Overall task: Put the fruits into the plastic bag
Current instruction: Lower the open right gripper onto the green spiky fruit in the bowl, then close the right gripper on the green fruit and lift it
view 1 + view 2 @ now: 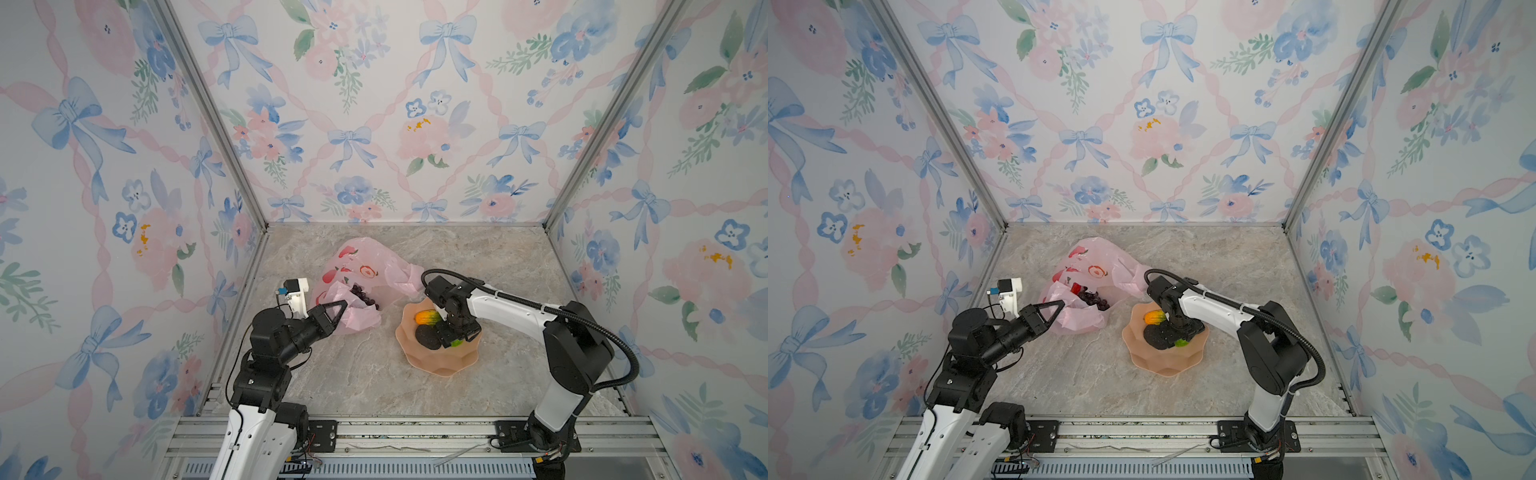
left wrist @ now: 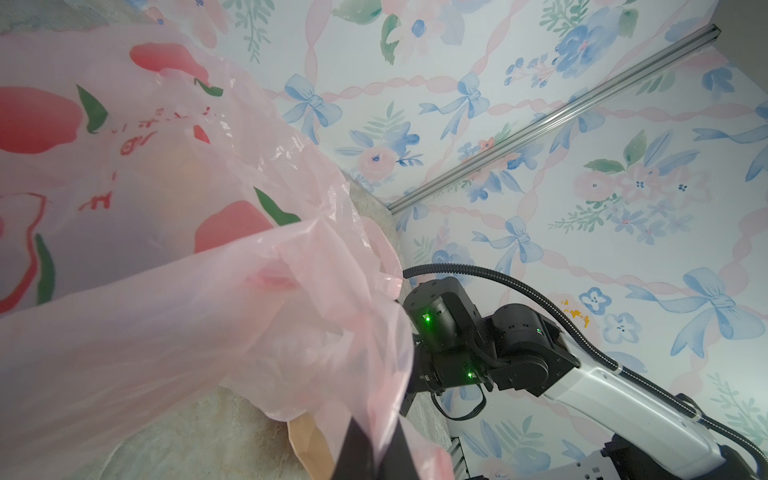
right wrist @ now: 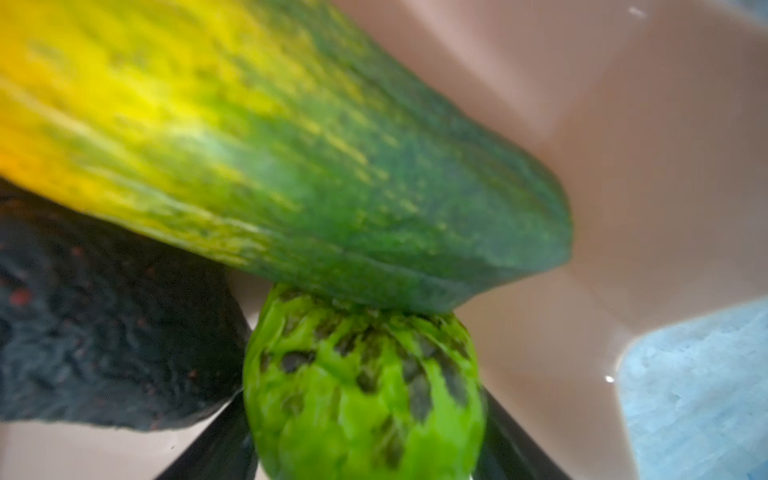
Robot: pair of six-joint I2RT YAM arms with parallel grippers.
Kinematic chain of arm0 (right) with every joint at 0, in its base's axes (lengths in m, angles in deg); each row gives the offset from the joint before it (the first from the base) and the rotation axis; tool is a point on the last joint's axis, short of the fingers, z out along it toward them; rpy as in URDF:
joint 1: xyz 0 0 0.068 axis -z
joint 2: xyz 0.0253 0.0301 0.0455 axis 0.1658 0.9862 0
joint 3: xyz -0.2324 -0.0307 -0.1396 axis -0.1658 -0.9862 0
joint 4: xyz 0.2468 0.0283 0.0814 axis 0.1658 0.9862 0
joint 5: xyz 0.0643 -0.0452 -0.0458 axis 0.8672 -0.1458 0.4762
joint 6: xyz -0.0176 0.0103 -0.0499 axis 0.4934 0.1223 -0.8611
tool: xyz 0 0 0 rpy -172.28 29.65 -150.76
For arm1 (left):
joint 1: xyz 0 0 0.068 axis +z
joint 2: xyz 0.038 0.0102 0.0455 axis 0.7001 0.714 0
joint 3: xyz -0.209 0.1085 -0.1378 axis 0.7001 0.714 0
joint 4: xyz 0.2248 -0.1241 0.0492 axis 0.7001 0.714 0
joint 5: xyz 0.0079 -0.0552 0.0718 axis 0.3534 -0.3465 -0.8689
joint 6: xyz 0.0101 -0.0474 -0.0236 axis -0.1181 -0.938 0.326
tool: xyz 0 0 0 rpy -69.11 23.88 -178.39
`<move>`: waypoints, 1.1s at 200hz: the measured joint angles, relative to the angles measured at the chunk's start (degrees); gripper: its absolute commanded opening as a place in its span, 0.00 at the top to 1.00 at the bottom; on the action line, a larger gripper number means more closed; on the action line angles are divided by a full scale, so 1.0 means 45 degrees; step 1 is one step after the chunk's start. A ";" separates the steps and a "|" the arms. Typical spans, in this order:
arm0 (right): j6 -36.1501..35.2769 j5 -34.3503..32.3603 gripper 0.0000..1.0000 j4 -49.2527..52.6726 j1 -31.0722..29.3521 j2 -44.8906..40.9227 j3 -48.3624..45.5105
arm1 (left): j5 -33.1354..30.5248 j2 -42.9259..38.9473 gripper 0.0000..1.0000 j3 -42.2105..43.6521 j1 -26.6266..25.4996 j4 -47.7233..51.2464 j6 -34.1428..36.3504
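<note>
While the bag [image 1: 365, 262] lies just beside the bowl [image 1: 436, 368], on my left arm's side of it, my left gripper [image 2: 376, 432] is clamped on the bag's thin edge. It holds the mouth open toward the bowl.

I think the job is partly done. Grapes [image 1: 360, 293] are inside the bag, and I cannot tell what else is in there.

Three fruits look left in the bowl. A papaya [image 3: 291, 166] lies at the far side of the bowl. An avocado sits near the bowl's middle. A green fruit [image 3: 361, 386] sits on my right arm's side of the bowl, touching the papaya's green end.

My right gripper [image 1: 454, 340] is down in the bowl, one jaw on each side of the green fruit. I cannot tell if it squeezes yet. That fruit looks like the next to go.
</note>
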 measured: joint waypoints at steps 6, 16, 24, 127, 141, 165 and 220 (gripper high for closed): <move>0.0039 0.0034 0.33 -0.0029 0.0010 0.0000 -0.0005 | 0.0000 0.0000 1.00 0.0000 0.0000 0.0005 0.0000; 0.0049 0.0053 0.35 -0.0058 0.0024 0.0000 -0.0005 | 0.0000 -0.0005 1.00 0.0005 0.0000 0.0005 0.0000; 0.0063 0.0087 0.37 -0.0078 0.0024 0.0000 -0.0015 | 0.0000 -0.0005 1.00 0.0010 0.0000 0.0005 0.0000; 0.0102 0.0102 0.41 0.0282 0.0024 -0.1010 -0.0146 | 0.0000 -0.0015 1.00 0.0087 0.0000 0.0005 0.0000; 0.0112 0.0136 0.41 0.0452 0.0024 -0.1540 -0.0146 | 0.0000 -0.0015 1.00 0.0092 0.0000 0.0005 -0.0005; 0.0204 0.0379 0.41 0.0656 0.0053 -0.2516 -0.0146 | 0.0000 -0.0015 1.00 0.0092 0.0000 0.0005 0.0000; 0.0699 0.1972 0.41 0.0986 0.0573 -0.4265 0.0083 | 0.0005 -0.0034 1.00 0.0092 0.0000 0.0005 -0.0005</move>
